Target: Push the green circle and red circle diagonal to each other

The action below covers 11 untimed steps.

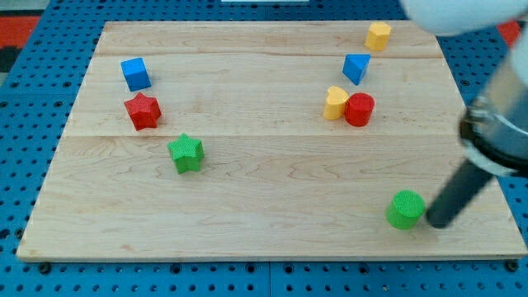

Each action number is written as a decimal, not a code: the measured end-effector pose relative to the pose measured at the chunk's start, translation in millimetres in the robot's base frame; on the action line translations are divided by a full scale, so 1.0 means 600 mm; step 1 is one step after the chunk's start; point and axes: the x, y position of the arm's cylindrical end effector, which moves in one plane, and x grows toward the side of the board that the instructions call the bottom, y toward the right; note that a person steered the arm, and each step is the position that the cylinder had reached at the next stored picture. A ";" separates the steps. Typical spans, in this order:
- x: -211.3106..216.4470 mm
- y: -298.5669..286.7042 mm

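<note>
Wooden board (272, 214) is the landmark, everything placed off it, going from the view's left to the view's right.

Blue cube (135, 73) sits near the board's upper-left corner. Red star (143, 110) just below it, close but apart. Green star (186, 153) lower again and a bit to the right, left-of-centre on the board, not touching the red star.

Right half of the board: yellow block (335, 103), shape unclear, touching the red circle (360, 109) on that circle's left side. Blue block (356, 68) above that pair, apart from both; looks wedge-like, can't confirm. Yellow hexagon-ish block (379, 35) near the board's top edge, above the blue one.

Green circle (406, 209) is near the board's lower-right corner, well apart from the red circle, below it and slightly to the right.

My tip (433, 223) is on the board right against the green circle's right side, touching or nearly touching. Rod slants up toward the view's right, off the board's right edge.

The gripper looks like just a rod here, so no open or closed state to give.
</note>
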 end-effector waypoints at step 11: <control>-0.221 -0.075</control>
